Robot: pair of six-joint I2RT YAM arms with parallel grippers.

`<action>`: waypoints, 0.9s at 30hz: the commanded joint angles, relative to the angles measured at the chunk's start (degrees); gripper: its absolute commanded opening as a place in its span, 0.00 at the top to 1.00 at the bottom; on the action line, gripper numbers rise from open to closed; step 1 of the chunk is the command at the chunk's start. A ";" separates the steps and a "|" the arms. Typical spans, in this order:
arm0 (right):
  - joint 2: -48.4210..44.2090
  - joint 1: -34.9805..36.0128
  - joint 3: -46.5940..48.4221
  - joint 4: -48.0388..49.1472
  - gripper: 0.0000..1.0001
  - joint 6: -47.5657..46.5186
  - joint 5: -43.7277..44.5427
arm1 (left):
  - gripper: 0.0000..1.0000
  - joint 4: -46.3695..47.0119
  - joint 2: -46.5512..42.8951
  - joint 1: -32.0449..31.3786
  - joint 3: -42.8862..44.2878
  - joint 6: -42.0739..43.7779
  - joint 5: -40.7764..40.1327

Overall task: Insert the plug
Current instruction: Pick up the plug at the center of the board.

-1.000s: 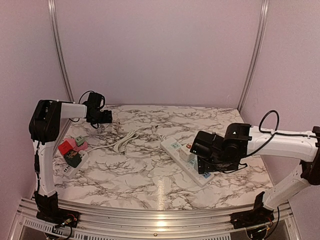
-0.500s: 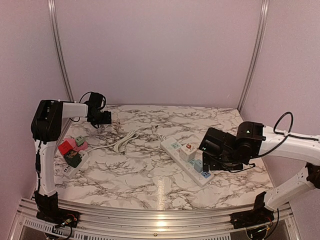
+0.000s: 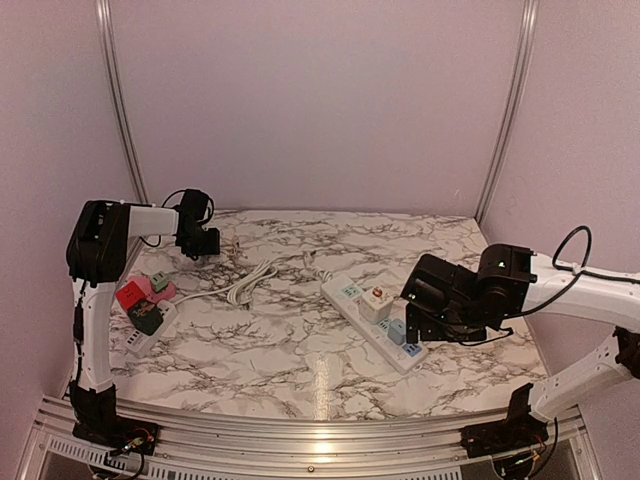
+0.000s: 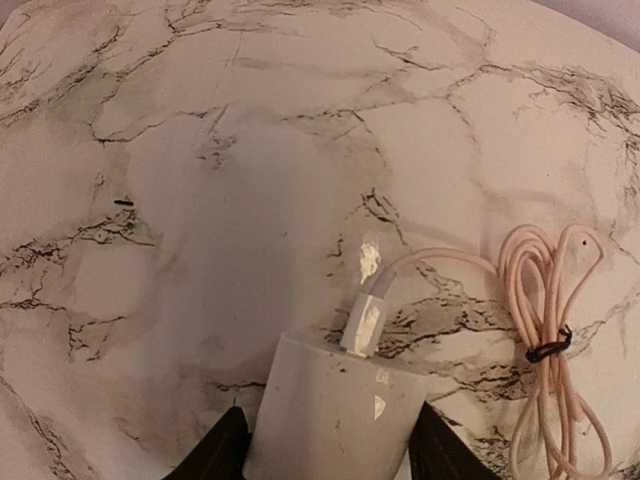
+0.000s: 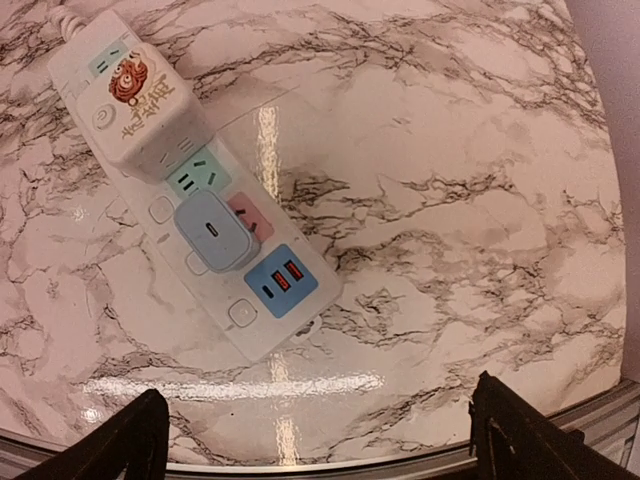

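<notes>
The light blue rounded plastic plug [image 5: 215,232] sits pressed into a socket of the long white plastic power strip [image 5: 255,330], between a green socket face and the blue USB panel near the strip's end. Just beside it on the same strip stands a white cube adapter with an orange cartoon sticker [image 5: 140,110]. The strip lies diagonally on the marble-patterned worktop [image 5: 450,200], right of centre.

The right end effector [image 5: 320,440] hangs above the worktop just off the strip's near end, its black fingers [image 5: 125,445] spread wide and gripping nothing.

At the far left corner, the left end effector [image 4: 330,450] is closing around a white plastic block plug [image 4: 335,415], one dark finger [image 4: 220,455] on each side. A pale connector [image 4: 362,320] enters the block's face, and its pinkish-white cable runs to a tied coil [image 4: 555,330] lying on the worktop. Whether the block touches the worktop cannot be told.

Along the left edge lies a second white power strip [image 3: 135,340] carrying red, green and pink plugs.
</notes>
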 commanded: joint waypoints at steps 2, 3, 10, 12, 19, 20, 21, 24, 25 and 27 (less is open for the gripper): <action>-1.14 0.14 0.04 1.51 0.02 0.33 -0.64 | 0.49 -0.25 -0.94 -0.25 -0.71 0.79 0.64; -1.37 0.19 -0.07 1.52 0.01 0.30 -0.80 | 0.51 -0.17 -0.81 -0.25 -0.59 0.87 0.80; -3.73 0.17 -1.13 1.76 0.02 0.86 -1.35 | 0.73 -0.15 -1.19 -0.33 -0.83 1.57 1.71; -4.16 0.16 -1.15 2.02 0.01 0.70 -1.52 | 0.75 0.17 -2.24 -0.63 -1.86 1.57 1.90; -4.37 0.20 -0.67 5.10 0.01 -2.36 -3.78 | 0.80 3.53 -9.00 -3.15 -7.37 -1.16 1.80; -4.50 0.18 -0.71 5.92 0.01 -3.01 -4.51 | 0.80 4.21 -10.29 -3.75 -8.42 -1.54 1.46; -4.79 0.23 -0.82 6.85 0.01 -3.79 -5.30 | 0.80 4.85 -11.53 -4.33 -9.60 -1.82 1.18; -5.82 0.21 -1.42 10.36 0.02 -6.35 -8.34 | 0.82 6.30 -15.13 -6.22 -12.45 -2.95 -0.13; -6.18 0.28 -1.61 11.43 0.02 -7.04 -9.38 | 0.84 6.40 -16.27 -6.76 -13.05 -3.40 -0.41; -7.02 0.38 -1.89 13.39 0.02 -8.47 -11.19 | 0.84 6.63 -18.62 -7.74 -14.51 -4.06 -0.68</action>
